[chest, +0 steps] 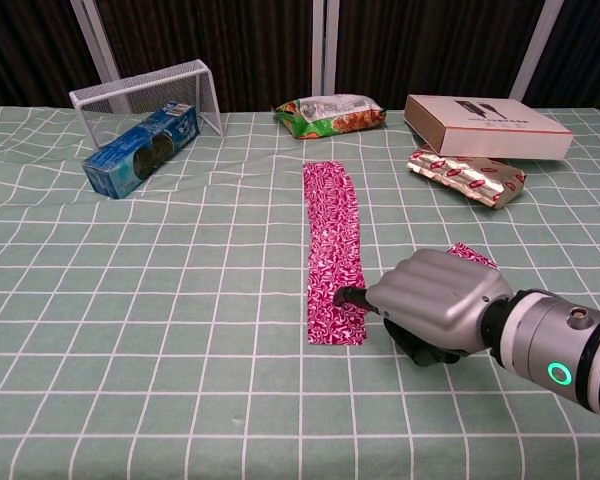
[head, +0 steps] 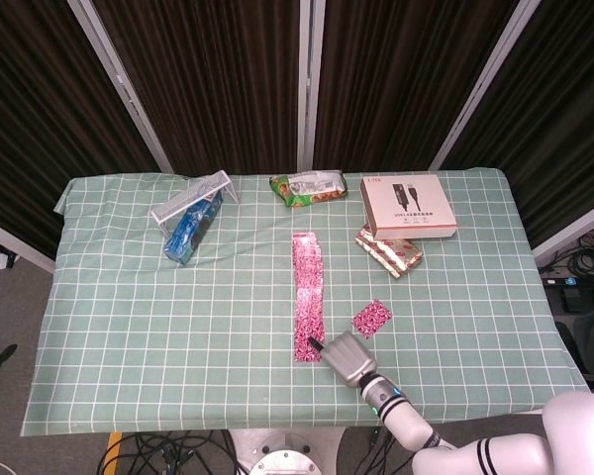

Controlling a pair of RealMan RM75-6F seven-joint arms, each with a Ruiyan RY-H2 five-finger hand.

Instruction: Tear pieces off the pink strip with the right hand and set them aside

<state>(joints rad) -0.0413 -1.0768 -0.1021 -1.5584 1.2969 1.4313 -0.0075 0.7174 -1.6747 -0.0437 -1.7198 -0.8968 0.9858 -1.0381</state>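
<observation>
The long pink strip (head: 307,292) (chest: 332,240) lies lengthwise in the middle of the green checked cloth. My right hand (head: 348,358) (chest: 435,305) is at the strip's near end, fingers curled, with one dark fingertip (chest: 345,296) touching the strip's right edge. Whether the strip is pinched from below is hidden by the hand. A small torn pink piece (head: 372,318) (chest: 470,255) lies to the right of the strip, partly behind the hand in the chest view. My left hand shows only its dark fingertips, at the left edge of the head view.
At the back stand a wire rack (head: 190,201) with a blue packet (chest: 140,150), a green snack bag (head: 307,187), a white box (head: 407,207) and a red-silver packet (chest: 467,175). The table's near edge (head: 277,427) runs just behind the hand.
</observation>
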